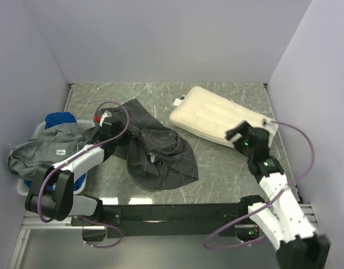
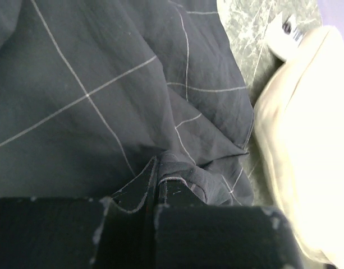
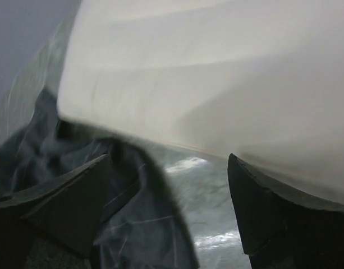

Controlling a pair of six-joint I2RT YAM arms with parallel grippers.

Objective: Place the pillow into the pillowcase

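Observation:
The cream-white pillow (image 1: 219, 119) lies at the back right of the table, its small white tag (image 1: 178, 102) at the far left end. The dark charcoal pillowcase (image 1: 157, 151) with a light grid lies crumpled in the middle. My left gripper (image 1: 106, 129) is shut on a fold of the pillowcase (image 2: 104, 101) at its left edge; the pillow (image 2: 306, 145) shows to the right in the left wrist view. My right gripper (image 1: 237, 134) is open and empty at the pillow's near edge. In the right wrist view the pillow (image 3: 216, 73) fills the top and the pillowcase (image 3: 127, 224) lies lower left.
A basket (image 1: 21, 186) at the left edge holds a plain grey garment (image 1: 42, 148) with a white label and a bright blue cloth (image 1: 60, 119). Purple-grey walls close in the table on three sides. The green marble tabletop (image 1: 228, 168) shows between the pillowcase and my right arm.

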